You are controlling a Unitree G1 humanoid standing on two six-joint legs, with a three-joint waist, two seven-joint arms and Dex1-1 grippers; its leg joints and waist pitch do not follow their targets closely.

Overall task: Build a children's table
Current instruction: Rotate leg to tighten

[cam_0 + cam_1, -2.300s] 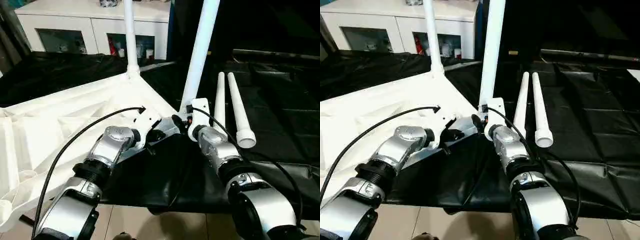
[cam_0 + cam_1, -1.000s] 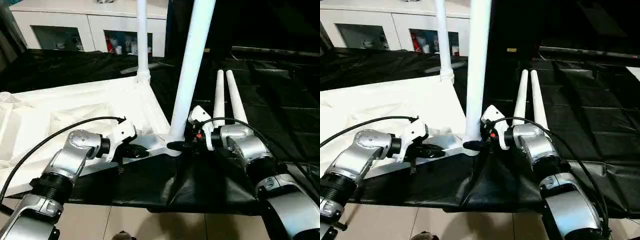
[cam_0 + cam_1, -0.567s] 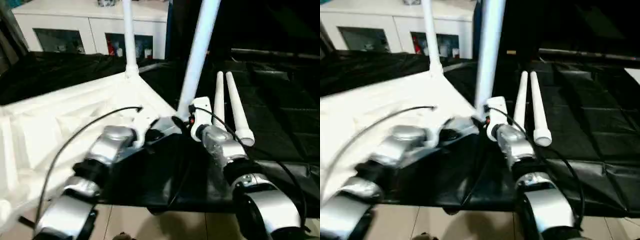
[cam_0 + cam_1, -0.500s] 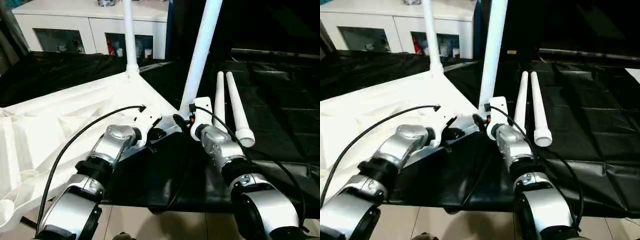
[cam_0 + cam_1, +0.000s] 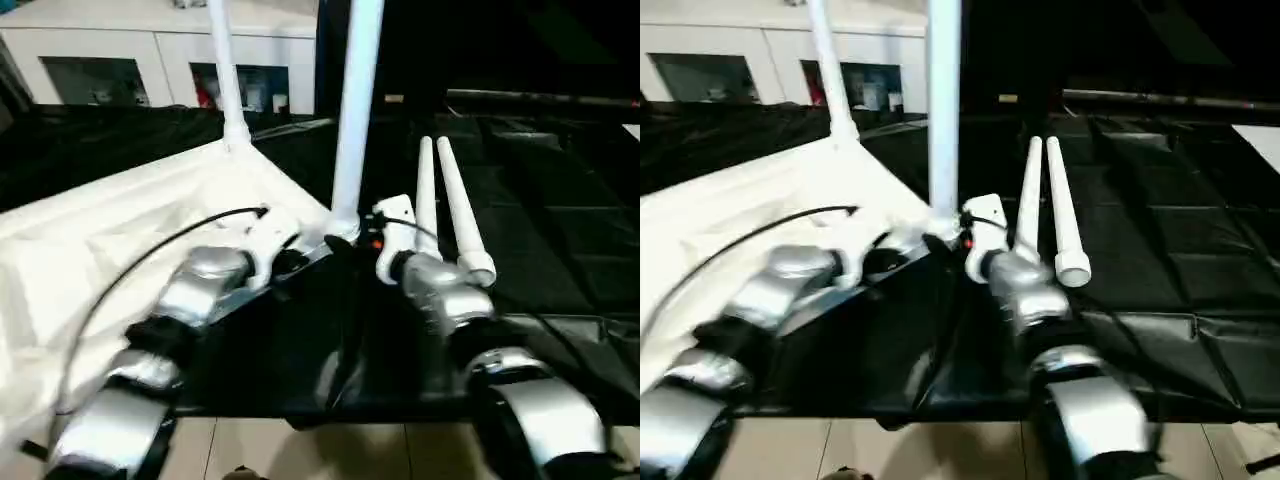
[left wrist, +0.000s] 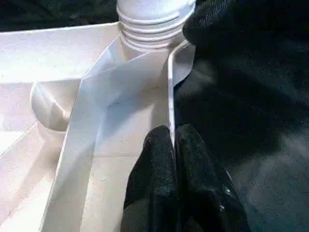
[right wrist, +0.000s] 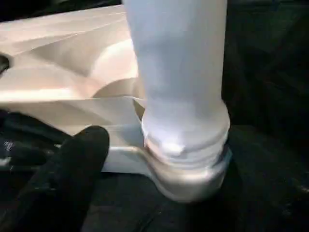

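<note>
Left tool (image 6: 173, 145) pinches the tabletop (image 5: 110, 240) rim at mid-left of frame; right tool (image 5: 350, 243) at center, opening. Tabletop lies underside-up, left half, two legs (image 5: 355, 110) standing in corner sockets. Two loose legs (image 5: 450, 205) right of center on black sheet (image 5: 560, 260). Likely light, stiff, slick plastic; grab legs near the thick end.

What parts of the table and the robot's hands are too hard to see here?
- Upright legs: tops cut off by the head view's upper edge.
- Tabletop: far left cut off by the picture edge, ribs blurred.
- Right gripper: fingers blurred beside the near leg's base.
- Leg thread: how deep it sits in the socket, hidden.
</note>
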